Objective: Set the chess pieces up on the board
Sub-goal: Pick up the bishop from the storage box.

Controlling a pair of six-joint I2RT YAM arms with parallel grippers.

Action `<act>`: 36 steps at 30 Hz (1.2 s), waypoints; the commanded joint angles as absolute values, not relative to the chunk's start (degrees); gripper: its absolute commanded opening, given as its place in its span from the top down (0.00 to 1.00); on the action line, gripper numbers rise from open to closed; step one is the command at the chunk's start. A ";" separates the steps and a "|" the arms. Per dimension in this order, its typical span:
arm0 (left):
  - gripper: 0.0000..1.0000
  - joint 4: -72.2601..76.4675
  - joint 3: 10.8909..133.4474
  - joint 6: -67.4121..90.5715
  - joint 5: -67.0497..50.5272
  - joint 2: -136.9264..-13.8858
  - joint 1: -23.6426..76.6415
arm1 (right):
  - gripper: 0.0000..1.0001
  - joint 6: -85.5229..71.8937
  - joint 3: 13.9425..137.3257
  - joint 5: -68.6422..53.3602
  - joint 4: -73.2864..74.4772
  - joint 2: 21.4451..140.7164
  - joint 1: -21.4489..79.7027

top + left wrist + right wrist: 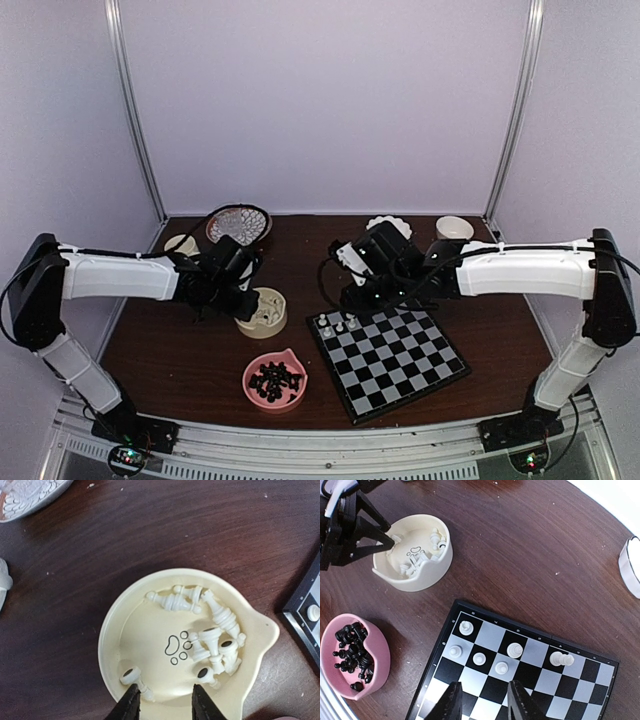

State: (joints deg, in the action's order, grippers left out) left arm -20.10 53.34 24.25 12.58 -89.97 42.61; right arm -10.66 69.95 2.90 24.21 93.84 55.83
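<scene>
Left gripper (167, 707): dark tapered fingers stand apart with nothing between them; it hangs over the near rim of the cream bowl (115, 630)
Cream bowl: glossy, rounded, with a small ear-like point on its rim and a black paw print drawn on the floor
Chess pieces (220, 615): smooth cream-white turned shapes; about eight lie on their sides in the cream bowl, mostly heaped on one side; one lies just beside the left finger
Board (535, 652): flat square of black and pale checks with a thin dark border; a few cream pieces sit on its two far rows (one pair is too close together to tell apart)
Right gripper (484, 702): jaws parted and empty, over the checks
Pink bowl (379, 647): matte, holds a heap of black pieces (352, 647); it sits left of the board
Table (520, 555): dark brown wood grain
</scene>
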 commanded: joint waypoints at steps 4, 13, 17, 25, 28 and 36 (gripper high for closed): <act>0.62 -23.52 57.13 33.50 14.53 -93.74 42.06 | 0.67 -10.52 69.94 4.92 20.04 94.22 55.46; 0.62 -25.54 58.01 36.80 17.65 -96.26 42.10 | 0.67 -10.24 68.98 6.28 19.03 93.98 55.46; 0.62 -27.57 59.59 37.00 18.33 -98.15 42.10 | 0.67 -10.20 68.99 6.15 19.03 94.21 55.46; 0.63 -27.92 59.92 39.42 17.59 -100.27 42.10 | 0.67 -10.28 68.34 6.03 18.63 93.65 55.47; 0.65 -28.88 60.58 41.12 17.91 -101.41 42.10 | 0.67 -10.28 68.20 6.01 18.48 93.40 55.49; 0.67 -28.76 61.43 40.67 17.38 -103.22 42.10 | 0.68 -10.20 68.12 6.16 18.31 93.36 55.46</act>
